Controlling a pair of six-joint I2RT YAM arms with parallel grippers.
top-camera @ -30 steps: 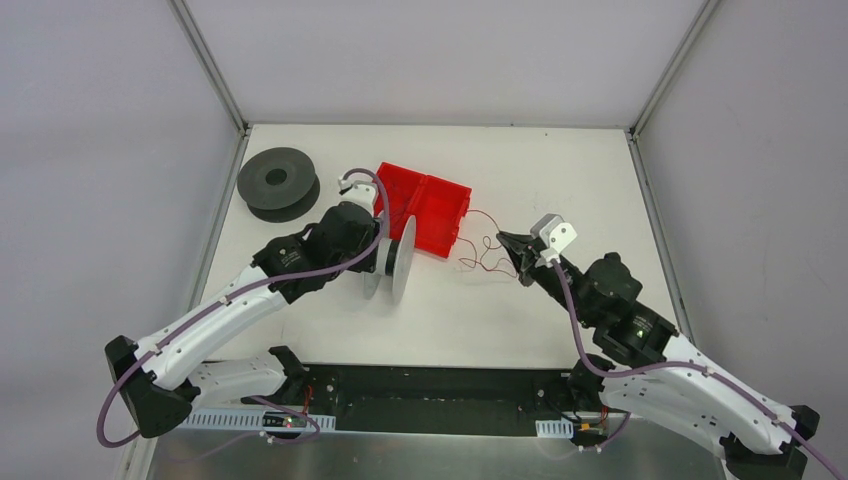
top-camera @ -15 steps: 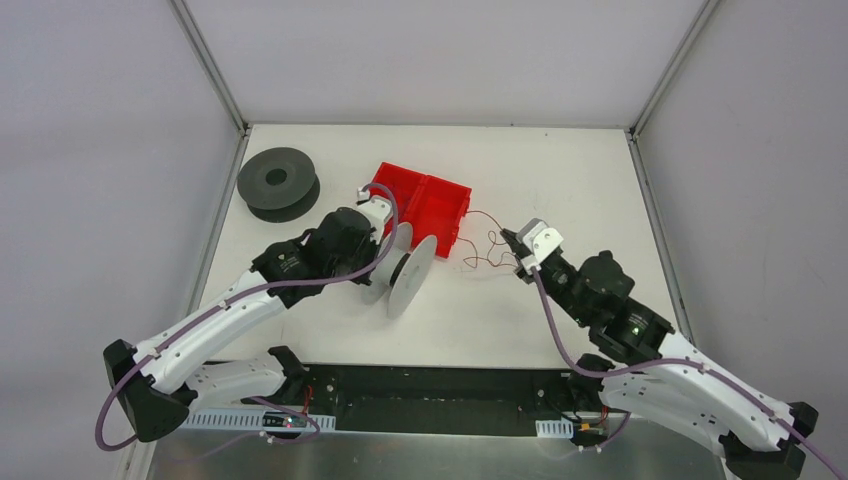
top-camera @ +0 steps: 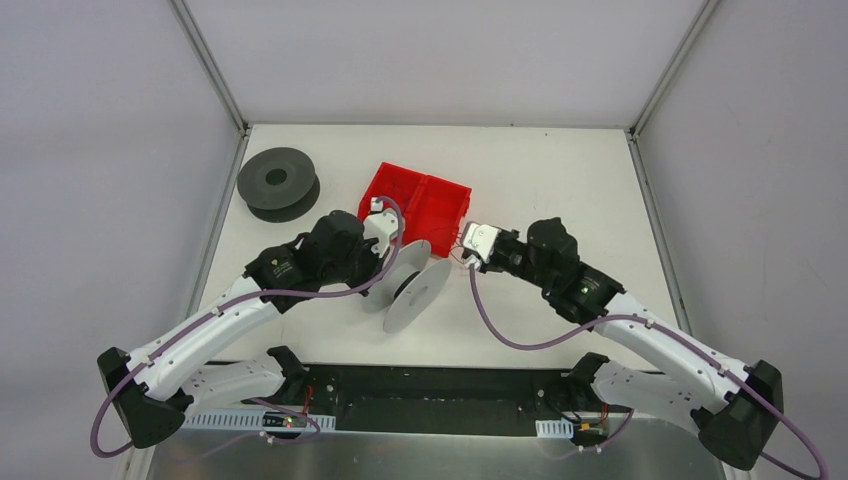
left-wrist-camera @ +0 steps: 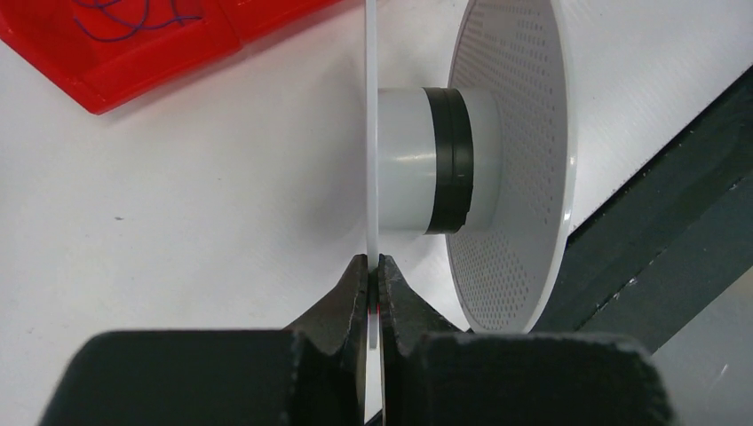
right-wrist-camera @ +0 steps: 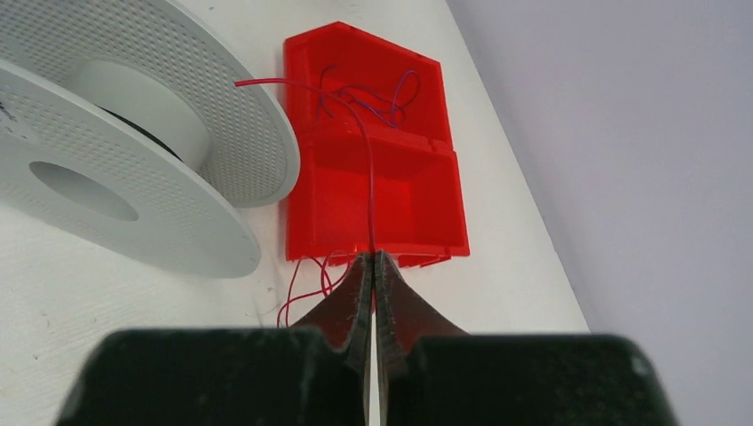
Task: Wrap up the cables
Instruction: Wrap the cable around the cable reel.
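Red cable (right-wrist-camera: 368, 169) pinched in the tightly closed right gripper (right-wrist-camera: 374, 264), now being brought towards the white spool (left-wrist-camera: 410, 160), whose flange the left gripper (left-wrist-camera: 374, 269) has just clamped. Winding looks ready to begin.

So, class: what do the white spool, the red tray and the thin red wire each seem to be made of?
The white spool: likely moulded plastic, matte; its flanges are thin and dotted with fine holes. The red tray: hard plastic, slightly glossy, with crisp moulded walls. The red wire: probably insulated metal, since it is hair-thin and holds loose curls; its core does not show.
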